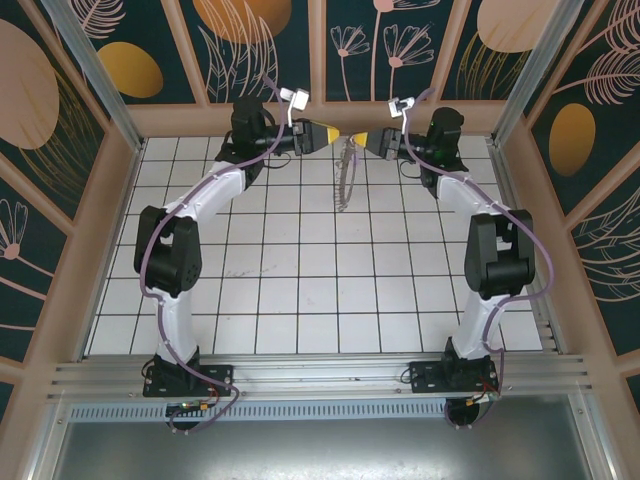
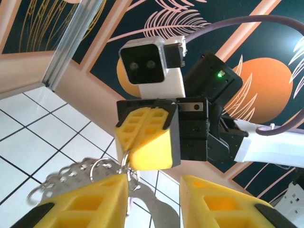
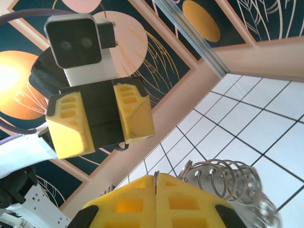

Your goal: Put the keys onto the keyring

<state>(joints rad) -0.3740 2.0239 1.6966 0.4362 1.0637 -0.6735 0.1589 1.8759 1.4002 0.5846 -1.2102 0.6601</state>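
While the right gripper (image 3: pixel 156 180) is clamped tight on a wire loop of the keyring (image 1: pixel 344 178), the left gripper (image 2: pixel 154 184) faces it tip to tip, jaws parted, nothing I can see held between them. That hoop hangs from the pinch at the upper centre of the overhead view, above the white tiled floor (image 1: pixel 300 280). Its small wire rings (image 3: pixel 228 178) fan out at the lower right of the right wrist view.

I'd call this the threading step, barely begun: a key has to reach the hoop. Whether the flat silver piece (image 2: pixel 159 211) low between the left fingers is a key or part of the hoop, I cannot tell.

The next move calls for fine aim, a firm hold on a key and a clean line to the ring's opening. Crowding is the trouble. Fringe rings clutter the gap, the two grippers nearly touch, and the back wall (image 1: pixel 330 118) sits close behind.
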